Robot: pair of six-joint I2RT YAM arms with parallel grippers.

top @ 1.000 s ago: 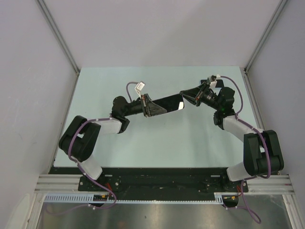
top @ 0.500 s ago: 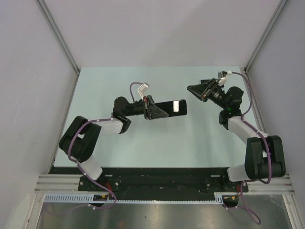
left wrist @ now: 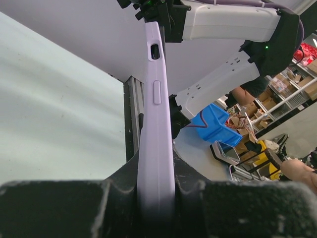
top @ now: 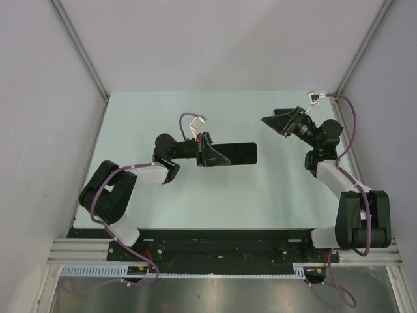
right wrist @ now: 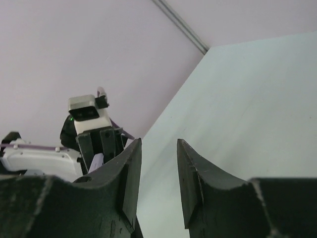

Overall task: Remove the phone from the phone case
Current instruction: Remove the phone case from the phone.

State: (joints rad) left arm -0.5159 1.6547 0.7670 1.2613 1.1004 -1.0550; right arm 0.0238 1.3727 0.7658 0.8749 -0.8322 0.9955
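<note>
Clamping lavender phone case (left wrist: 156,139) in left gripper (top: 218,156); hovering right gripper (right wrist: 158,144) at its two o'clock, fingers narrowly parted.

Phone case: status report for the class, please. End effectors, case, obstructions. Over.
Left end effector shut on slim lilac plastic phone case. Right end effector open, empty, apart from it. Nothing between them.

— What surrounds the pale mint-green flat tabletop (top: 215,195)?
— Plain lilac-grey wall panels (top: 221,39) joined by slanted aluminium corner posts (top: 79,45); a ribbed silver metal rail (top: 78,251) runs along its near edge.
</note>
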